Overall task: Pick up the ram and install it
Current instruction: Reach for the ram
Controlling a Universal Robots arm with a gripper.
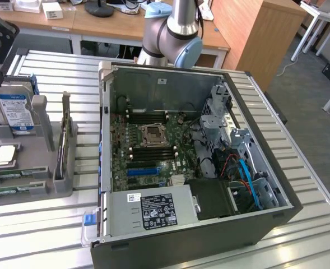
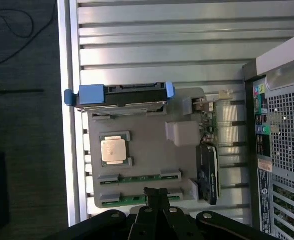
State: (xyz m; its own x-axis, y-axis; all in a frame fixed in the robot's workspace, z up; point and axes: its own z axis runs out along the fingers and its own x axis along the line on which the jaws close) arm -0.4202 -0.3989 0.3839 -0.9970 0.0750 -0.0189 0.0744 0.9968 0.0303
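Gripper [image 2: 155,192] clenched, tips pressed together, nothing between them. It hangs over the tray's [image 2: 142,125] outer edge, tips right above the ram.

Ram [image 2: 124,201] – a green stick lying flat in the outermost slot of the grey tray, pinned at intervals by grey clips [image 2: 108,196]. A second stick [image 2: 139,177] lies parallel in the next slot, just beside it, under clips of the same kind. In the exterior view both sit at the tray's near corner, at the exterior view's left.

Next inward, the processor [image 2: 113,151] rests flat in its own square pocket. Beyond that the hard drive [image 2: 119,95], in a blue carrier, stands on edge at the far end.

A card [image 2: 206,167] stands on edge in a slot along the tray's side, across the ends of both sticks – between them and the case [image 1: 170,246].

Case lies open on the slatted table [image 1: 299,145], just beside the tray, with its raised wall on the tray side. The motherboard [image 1: 153,134] is exposed inside, and the arm [image 1: 173,33] rises behind the case.
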